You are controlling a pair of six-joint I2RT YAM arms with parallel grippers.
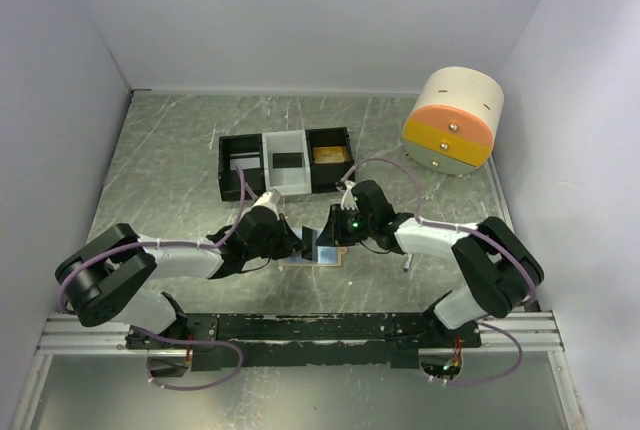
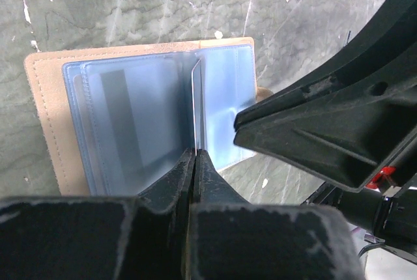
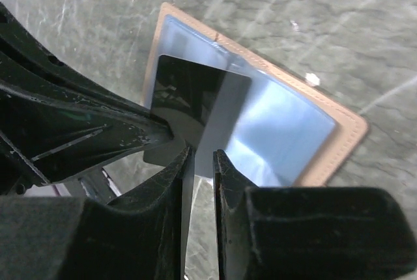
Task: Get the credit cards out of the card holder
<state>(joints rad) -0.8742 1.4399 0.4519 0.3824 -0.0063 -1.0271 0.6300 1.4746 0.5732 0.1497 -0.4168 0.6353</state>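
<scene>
The card holder is seen lying open and flat on the grey marbled table, near the arms' bases and about midway between left and right, with a gripper at each side of it. A tan, stitched border is shown framing pale silvery-blue clear sleeves, and through one sleeve a card with a dark stripe can be made out. A dark credit card is held upright on its edge above the open sleeves. It is pinched at one end by the left gripper, whose fingers are pressed together on it. The fingers of the right gripper are kept a little apart, with the card's lower edge reaching into the gap; whether they touch it cannot be told. Farther back, a three-part tray is set across the table. In its black left compartment a pale piece is seen, in the white middle compartment a dark card, and in the black right compartment a golden-brown card. At the far right a round cream container is placed, fronted with orange, yellow and pale green bands bearing small knobs; what it contains is hidden.
</scene>
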